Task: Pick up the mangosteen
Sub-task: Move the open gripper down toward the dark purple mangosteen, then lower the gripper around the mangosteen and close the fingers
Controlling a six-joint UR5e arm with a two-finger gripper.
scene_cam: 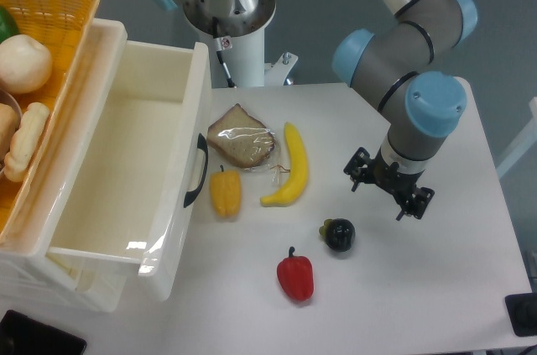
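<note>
I see the mangosteen [340,235] lying free on the white surface [436,288], between the red pepper [295,277] and the banana [290,167]. My tool [385,191] hangs above and to the right of it, its fingers apart and holding nothing. The fruit looks small, hard and glossy, so I think it may slip or roll; I would close on its widest part, below the green cap.
</note>
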